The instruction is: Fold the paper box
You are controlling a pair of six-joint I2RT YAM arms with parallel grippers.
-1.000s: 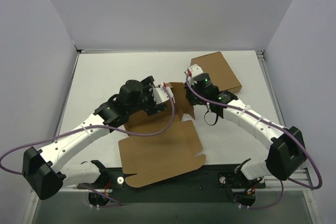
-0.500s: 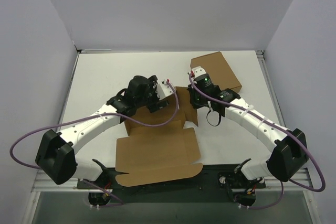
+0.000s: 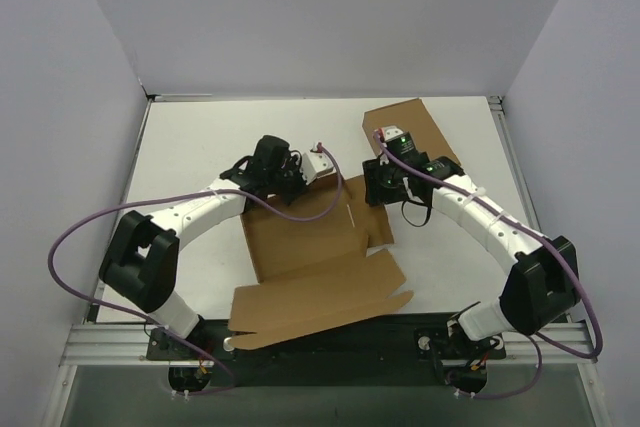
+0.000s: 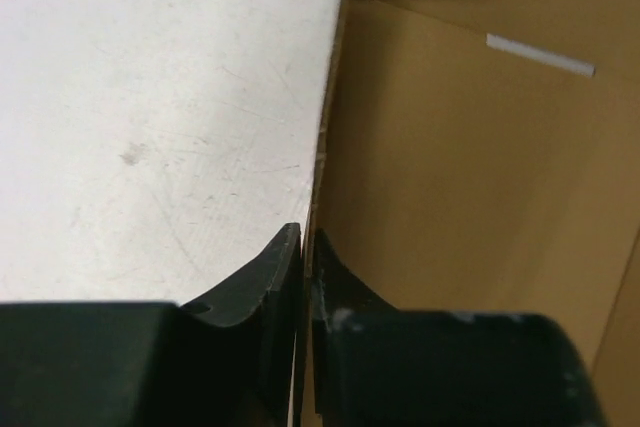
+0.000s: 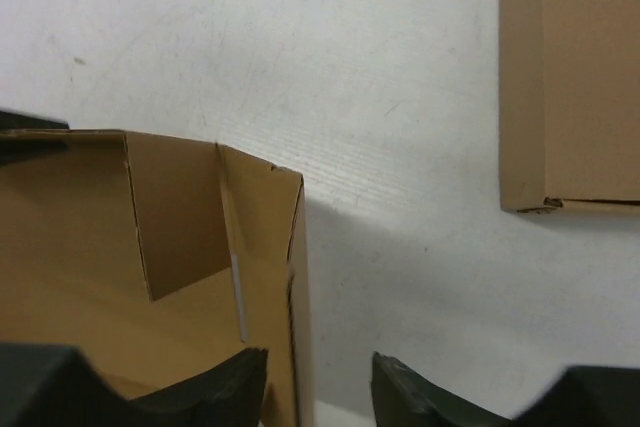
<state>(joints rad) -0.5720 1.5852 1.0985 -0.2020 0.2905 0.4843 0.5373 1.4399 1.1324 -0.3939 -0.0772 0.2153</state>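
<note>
- Compared with half a second ago, my left arm's elbow has swung inward and the paper box [image 3: 305,247] has twisted, its near flap now slanting up rightward.
- The box lies mid-frame, its long axis running lower left to upper right.
- The left gripper [image 4: 306,247] pinches its edge.
- The right gripper [image 5: 320,379] is parted at its upright wall.

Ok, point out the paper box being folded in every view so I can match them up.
Top external: the paper box lies in the lower centre, just beyond the arm bases.
Left wrist: it fills the right half, with its edge pinched in the left hand.
Right wrist: it is at the lower left, one upright wall standing inside the open right hand.
Shared landmark: the white table borders the box in all three views.
</note>
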